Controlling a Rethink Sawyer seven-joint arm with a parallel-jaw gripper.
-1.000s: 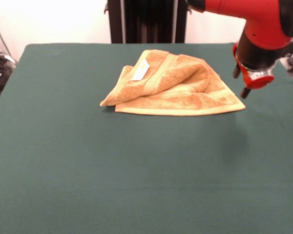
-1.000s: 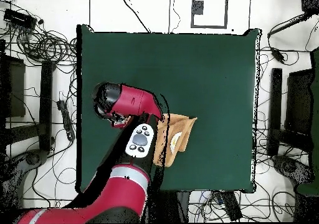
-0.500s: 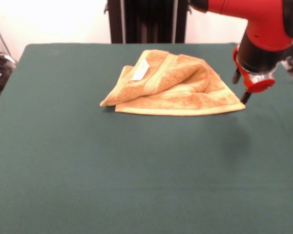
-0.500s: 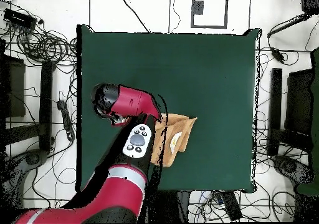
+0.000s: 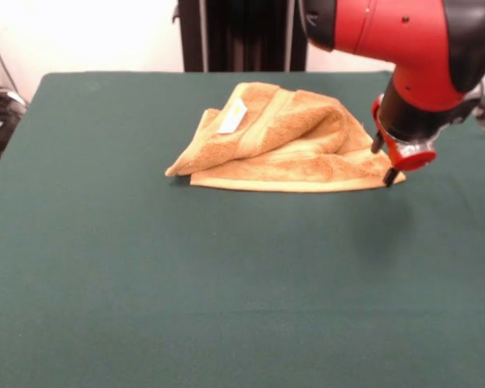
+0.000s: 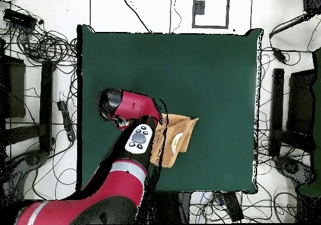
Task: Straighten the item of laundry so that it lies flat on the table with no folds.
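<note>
So the table (image 5: 226, 307) is bare green up front, then further back sits the towel (image 5: 283, 141), folded over itself in a lump, white label (image 5: 233, 116) up. The gripper (image 5: 383, 162) has dropped and slid in since a second ago: its parted fingers now straddle the towel's corner instead of hanging beside it. Towel itself hasn't budged.

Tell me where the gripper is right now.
In the front view the gripper hangs at the right, its fingers open, straddling the right corner of the folded towel on the green table.
</note>
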